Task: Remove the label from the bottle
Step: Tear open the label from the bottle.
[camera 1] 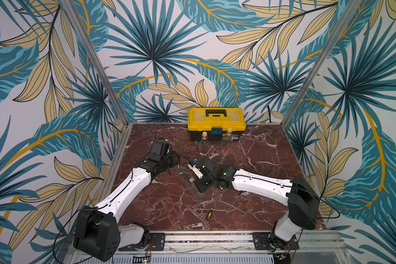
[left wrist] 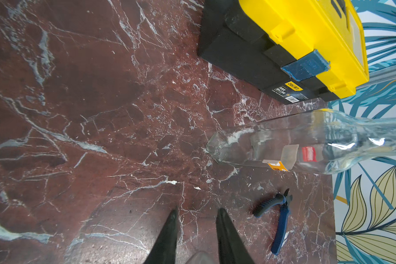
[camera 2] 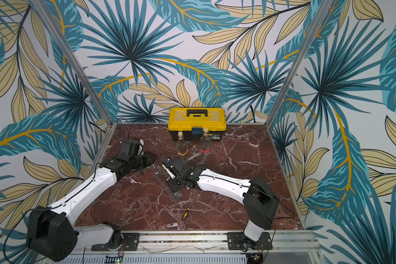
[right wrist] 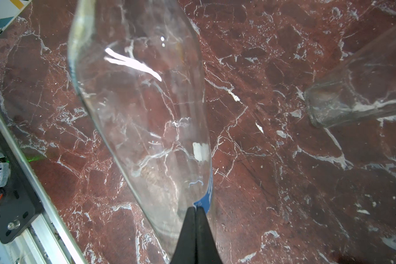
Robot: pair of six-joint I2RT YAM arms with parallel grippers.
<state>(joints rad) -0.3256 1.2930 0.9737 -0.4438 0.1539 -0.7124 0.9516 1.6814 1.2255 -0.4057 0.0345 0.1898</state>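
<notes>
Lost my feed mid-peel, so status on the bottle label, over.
Left gripper shut on bottle. Right gripper pinching blue label at bottle's edge; label not yet off. Screwdriver on table, clear of both.

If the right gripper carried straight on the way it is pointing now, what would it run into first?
The clear bottle: the right gripper has its fingers shut on the blue label at the glass, so the bottle's wall lies directly ahead, though depth is unclear.
</notes>
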